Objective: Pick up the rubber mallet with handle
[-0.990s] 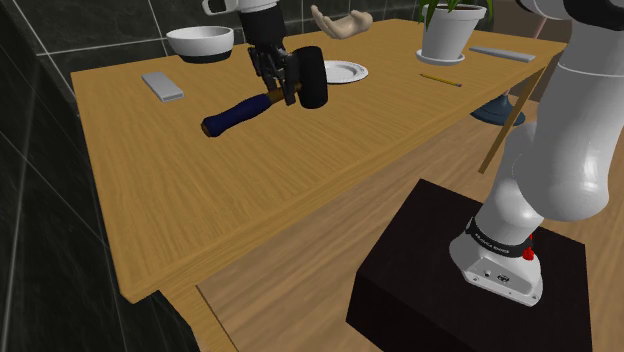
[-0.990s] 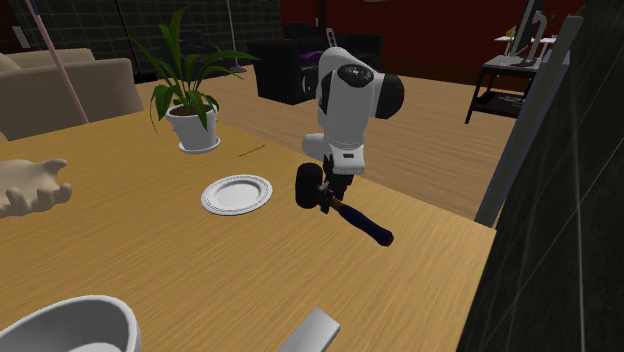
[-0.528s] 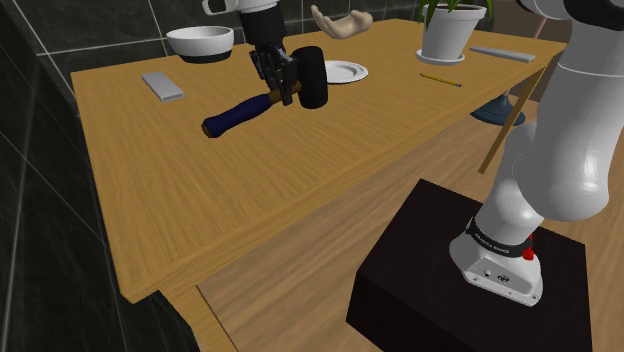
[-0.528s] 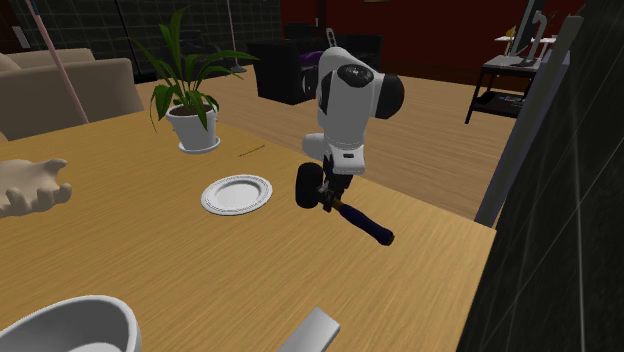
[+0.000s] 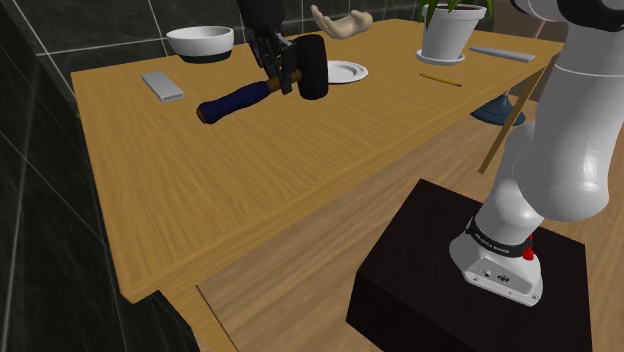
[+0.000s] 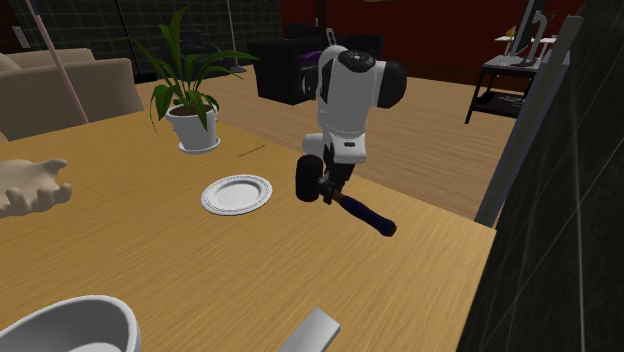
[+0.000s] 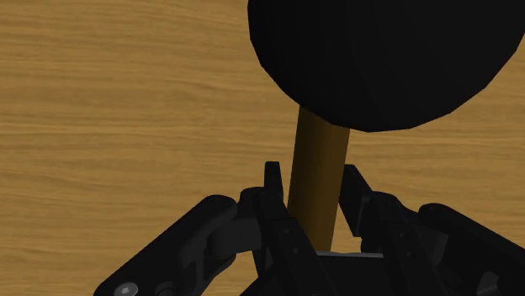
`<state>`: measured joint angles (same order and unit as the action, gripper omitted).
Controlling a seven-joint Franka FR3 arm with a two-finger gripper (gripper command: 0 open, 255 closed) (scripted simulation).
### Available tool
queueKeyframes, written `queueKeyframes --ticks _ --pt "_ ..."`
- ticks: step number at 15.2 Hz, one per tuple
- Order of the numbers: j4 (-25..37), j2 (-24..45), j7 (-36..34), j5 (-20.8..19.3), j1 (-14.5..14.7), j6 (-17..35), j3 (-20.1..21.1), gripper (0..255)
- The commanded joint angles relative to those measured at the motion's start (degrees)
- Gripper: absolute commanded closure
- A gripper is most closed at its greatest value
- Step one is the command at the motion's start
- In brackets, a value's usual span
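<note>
Grips the mallet (image 5: 248,93) with the end effector (image 7: 315,181) clamped on the brown shaft, right under the black head. Holds it just beside the white plate (image 5: 346,71), over the counter (image 5: 250,180), blue handle slanting down and away from the plate.

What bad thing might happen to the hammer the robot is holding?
The gripper clasps the mallet right beside its black head, so the long blue handle sticks out sideways and might twist or slip in its grip. If it dropped, it could bang the table or hit the white plate close by.
</note>
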<state>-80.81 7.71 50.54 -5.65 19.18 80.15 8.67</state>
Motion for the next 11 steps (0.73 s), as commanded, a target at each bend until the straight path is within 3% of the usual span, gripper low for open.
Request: queueKeyframes --ticks 1,9,11 --pt "2.45 0.6 0.09 -0.12 0.08 -1.83 0.03 255" --pt "13.67 4.05 0.36 -0.82 0.65 -9.64 0.19 255" --pt "13.89 4.13 0.37 -0.83 0.66 -9.79 0.19 255"
